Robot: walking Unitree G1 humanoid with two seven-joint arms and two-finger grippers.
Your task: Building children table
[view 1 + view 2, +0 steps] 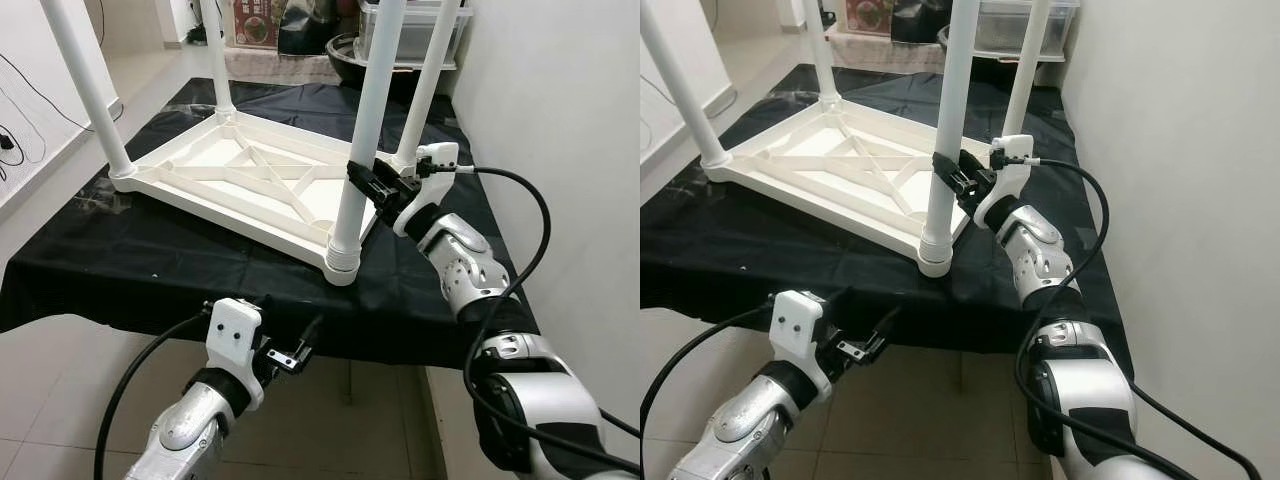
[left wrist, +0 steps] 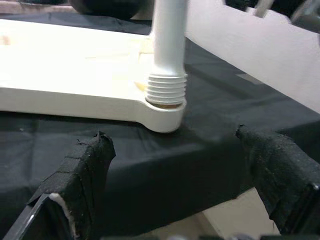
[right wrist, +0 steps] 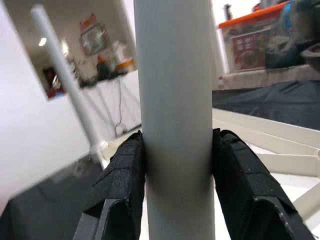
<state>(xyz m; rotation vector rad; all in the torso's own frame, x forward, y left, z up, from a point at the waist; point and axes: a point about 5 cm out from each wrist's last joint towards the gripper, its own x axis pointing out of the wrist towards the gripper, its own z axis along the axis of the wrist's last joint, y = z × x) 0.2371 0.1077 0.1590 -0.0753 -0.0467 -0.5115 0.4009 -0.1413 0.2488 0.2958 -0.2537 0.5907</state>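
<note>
A white children's table [image 1: 228, 172] lies upside down on a black cloth [image 1: 120, 260], with its white legs standing up. My right gripper [image 1: 358, 176] is shut on the near right leg [image 1: 368, 110], a little above its base. In the right wrist view both black pads [image 3: 120, 190] press against that leg [image 3: 175, 125]. The leg's ribbed collar [image 2: 166, 90] sits in the table's near corner. My left gripper [image 1: 296, 350] is open and holds nothing. It hangs low at the cloth's front edge, below and in front of that corner.
A white wall [image 1: 560, 100] runs close along the right side of the cloth. Behind the table stand a clear storage box [image 1: 412, 30] and a dark bowl [image 1: 345, 52]. Tiled floor [image 1: 60, 400] lies in front and to the left, with cables [image 1: 20, 140] by the left wall.
</note>
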